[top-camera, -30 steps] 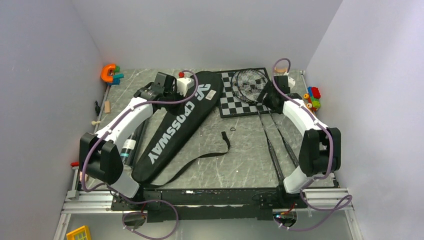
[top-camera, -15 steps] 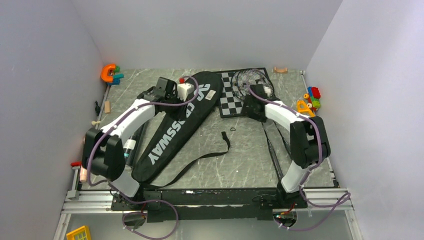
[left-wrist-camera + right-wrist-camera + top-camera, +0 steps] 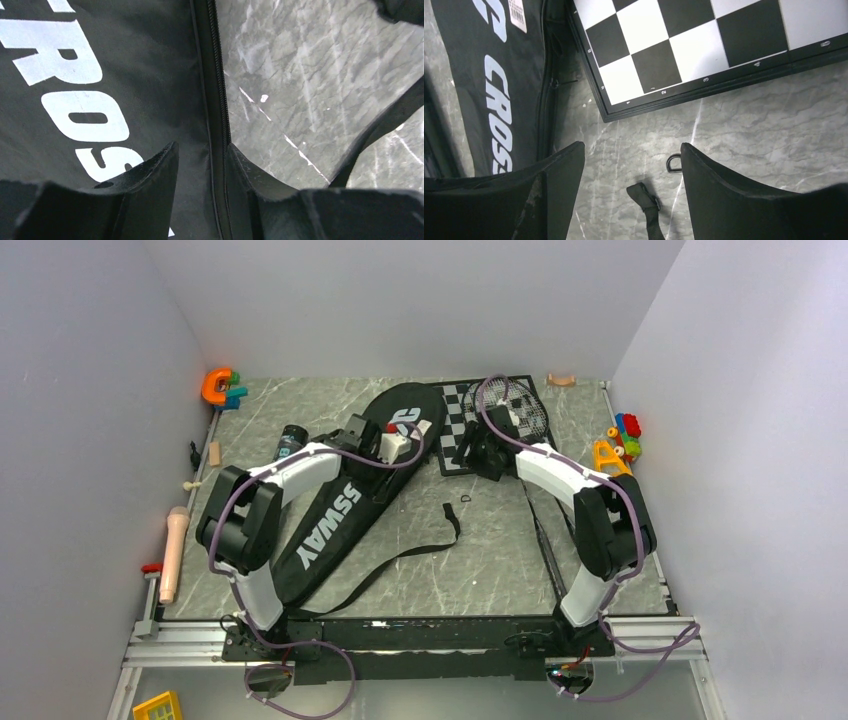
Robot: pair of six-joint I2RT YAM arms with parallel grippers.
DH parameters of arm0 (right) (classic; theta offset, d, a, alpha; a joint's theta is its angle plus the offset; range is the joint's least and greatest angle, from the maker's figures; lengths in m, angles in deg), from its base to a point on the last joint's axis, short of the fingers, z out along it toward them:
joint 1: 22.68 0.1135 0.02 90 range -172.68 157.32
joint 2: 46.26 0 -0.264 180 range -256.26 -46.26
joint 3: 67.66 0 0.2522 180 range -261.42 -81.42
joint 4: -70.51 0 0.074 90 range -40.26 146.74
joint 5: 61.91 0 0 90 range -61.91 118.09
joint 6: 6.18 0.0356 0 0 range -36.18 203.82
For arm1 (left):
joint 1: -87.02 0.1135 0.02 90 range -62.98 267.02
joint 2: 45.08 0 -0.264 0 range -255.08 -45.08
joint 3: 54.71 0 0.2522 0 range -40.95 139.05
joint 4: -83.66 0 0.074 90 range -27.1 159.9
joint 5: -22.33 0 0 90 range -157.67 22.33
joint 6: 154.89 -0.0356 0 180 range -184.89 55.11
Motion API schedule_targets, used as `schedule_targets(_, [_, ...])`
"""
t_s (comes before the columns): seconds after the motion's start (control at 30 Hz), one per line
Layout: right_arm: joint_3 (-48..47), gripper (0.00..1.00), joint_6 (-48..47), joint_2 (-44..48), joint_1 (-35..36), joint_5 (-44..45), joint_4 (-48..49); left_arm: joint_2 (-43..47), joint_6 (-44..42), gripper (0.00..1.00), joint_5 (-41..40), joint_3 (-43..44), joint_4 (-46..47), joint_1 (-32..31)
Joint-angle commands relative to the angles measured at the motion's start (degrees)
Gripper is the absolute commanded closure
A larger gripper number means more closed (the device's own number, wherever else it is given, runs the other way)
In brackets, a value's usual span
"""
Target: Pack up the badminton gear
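The black CROSSWAY racket bag [image 3: 330, 510] lies diagonally on the grey table, its strap [image 3: 420, 545] trailing to the right. My left gripper [image 3: 400, 445] hangs low over the bag's upper right edge. In the left wrist view its jaws [image 3: 200, 162] stand apart astride the zip seam [image 3: 216, 100], gripping nothing. Black rackets [image 3: 515, 405] rest with their heads on the chessboard [image 3: 455, 405] and their shafts [image 3: 548, 540] running toward me. My right gripper [image 3: 468, 452] is open above bare table by the board's near-left corner, over the strap end [image 3: 644, 195]. A dark tube end [image 3: 290, 442] shows beside my left arm.
A small D-ring [image 3: 672, 162] lies by the strap end. An orange and blue toy [image 3: 222, 387] sits at the back left, colourful toys [image 3: 620, 440] along the right wall. A pale peg [image 3: 175, 540] lies at the left edge. Walls close in left, right and back.
My left arm has swung right and nearer over the bag, and its jaws went from shut to apart. My right arm moved left, off the racket heads to the chessboard's corner.
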Motion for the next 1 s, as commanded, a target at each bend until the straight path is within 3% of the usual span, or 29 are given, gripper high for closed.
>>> schedule_targets(0.0, [0.9, 0.27, 2.4, 0.6, 0.1, -2.7, 3.7, 1.7, -3.8, 0.55, -3.4, -2.8, 2.2, -1.2])
schedule_targets(0.37, [3.0, 0.21, 2.8, 2.3, 0.6, -4.2, 5.6, -1.4, -6.1, 0.51, -9.1, -3.2, 3.3, -3.4])
schedule_targets(0.6, [4.6, 0.24, 3.3, 3.5, 0.7, -4.0, 6.5, -2.8, -6.2, 0.80, -10.0, -2.5, 2.9, -3.6])
schedule_targets(0.7, [5.0, 0.24, 3.4, 4.0, 0.7, -4.2, 7.0, -2.9, -6.2, 0.99, -10.3, -2.0, 2.1, -3.6])
schedule_targets(0.97, [4.7, 0.25, 4.0, 4.6, 0.7, -5.7, 7.9, 2.8, -4.0, 1.00, -8.8, 0.7, -2.0, -3.6])
